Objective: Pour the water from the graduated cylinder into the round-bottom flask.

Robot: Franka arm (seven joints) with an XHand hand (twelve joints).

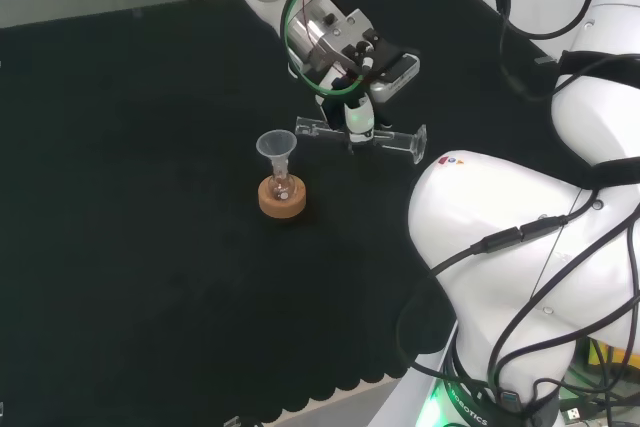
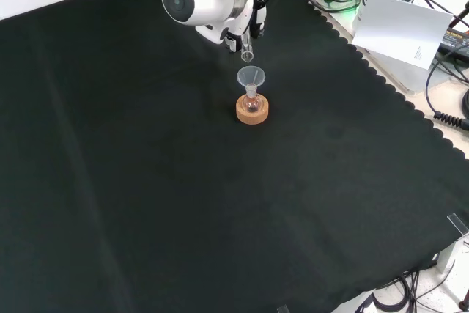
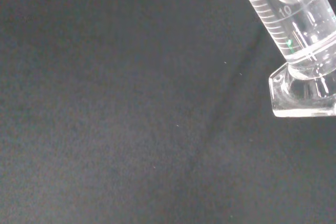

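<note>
1. Above the black cloth (image 1: 120,247), we saw the hand (image 1: 350,47) with its fingers curled round the graduated cylinder (image 1: 360,137), which lay almost level in the head view, its mouth to the left and its foot to the right.
2. We judged that it was held this flat so that the water would run toward the mouth; the wrist view showed the scale and the clear foot (image 3: 302,90), but we could not tell how much water remained.
3. Just left of the mouth in the head view stood the funnel (image 1: 276,147), seated in the neck of the round-bottom flask (image 1: 282,187), which rested on a cork ring (image 1: 282,201).
4. We took the funnel to be there to widen a narrow target, and the ring to keep the round base upright.
5. From the front view, the mouth (image 2: 248,54) hung just far of the funnel rim and a little above it, so we judged the pour to be at or near its start.
</note>
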